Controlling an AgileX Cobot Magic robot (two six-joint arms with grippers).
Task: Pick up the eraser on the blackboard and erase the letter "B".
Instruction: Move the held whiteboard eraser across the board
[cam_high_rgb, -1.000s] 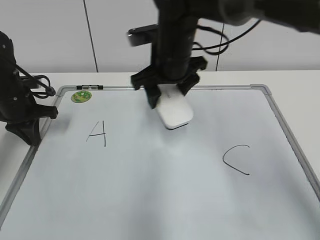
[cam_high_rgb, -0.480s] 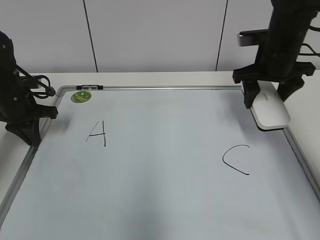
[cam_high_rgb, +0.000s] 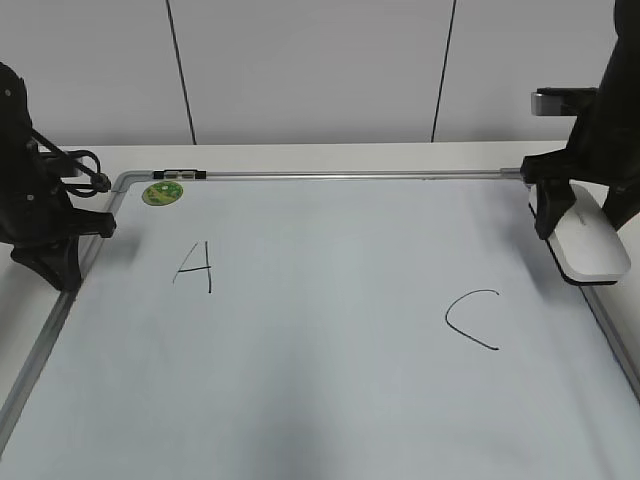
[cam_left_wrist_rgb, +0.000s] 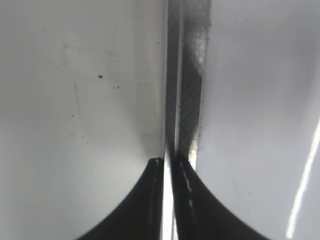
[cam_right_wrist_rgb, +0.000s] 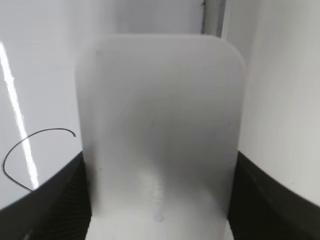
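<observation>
Carrying the eraser (cam_high_rgb: 588, 246) clamped in its jaws, the right gripper (cam_high_rgb: 580, 215) has swung from board centre to the whiteboard (cam_high_rgb: 320, 380) right edge; no "B" visible, wipe apparently done. Left gripper (cam_left_wrist_rgb: 167, 162) sits closed, empty.
</observation>
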